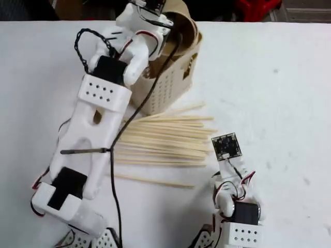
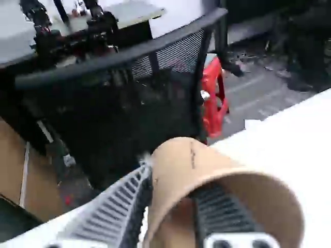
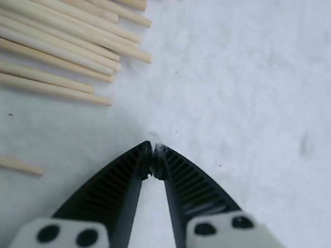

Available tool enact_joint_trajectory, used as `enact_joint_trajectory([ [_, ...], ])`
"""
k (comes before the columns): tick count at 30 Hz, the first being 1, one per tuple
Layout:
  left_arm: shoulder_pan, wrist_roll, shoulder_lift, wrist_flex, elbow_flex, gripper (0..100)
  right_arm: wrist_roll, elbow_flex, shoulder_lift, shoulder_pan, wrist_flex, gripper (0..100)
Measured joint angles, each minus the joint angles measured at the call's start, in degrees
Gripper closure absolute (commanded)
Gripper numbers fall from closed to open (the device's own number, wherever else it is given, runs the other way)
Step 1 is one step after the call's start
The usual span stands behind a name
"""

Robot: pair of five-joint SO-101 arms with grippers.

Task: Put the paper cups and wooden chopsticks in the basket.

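Note:
A brown paper cup [image 2: 227, 191] is held by my left gripper [image 2: 170, 206], shut on the cup's wall with one finger inside and one outside. From above, this cup [image 1: 185, 27] hangs over the cream perforated basket [image 1: 170, 85] at the table's far middle. Several wooden chopsticks [image 1: 160, 142] lie in a loose pile on the white table in front of the basket. My right gripper [image 3: 153, 155] rests shut and empty on the table, just beside the ends of the chopsticks [image 3: 62, 46].
One stray chopstick [image 1: 152, 181] lies nearer the front than the pile. A black cable [image 1: 116, 155] runs along the left arm over the pile's end. The far right of the white table [image 1: 279, 93] is bare. A black mesh chair [image 2: 129, 88] stands behind.

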Motion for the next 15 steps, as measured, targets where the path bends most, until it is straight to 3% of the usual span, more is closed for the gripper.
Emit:
enact_joint_trajectory([
  [5, 1.1, 0.0, 0.0, 1.3, 0.0, 87, 0.0, 0.0, 0.0, 0.0, 0.0, 98.1],
  [11, 3.6, 0.0, -0.1, 10.7, -5.5, 87, 0.0, 0.0, 0.0, 0.0, 0.0, 98.1],
  [15, 3.4, 0.0, -0.1, 12.0, -7.4, 87, 0.0, 0.0, 0.0, 0.0, 0.0, 98.1],
])
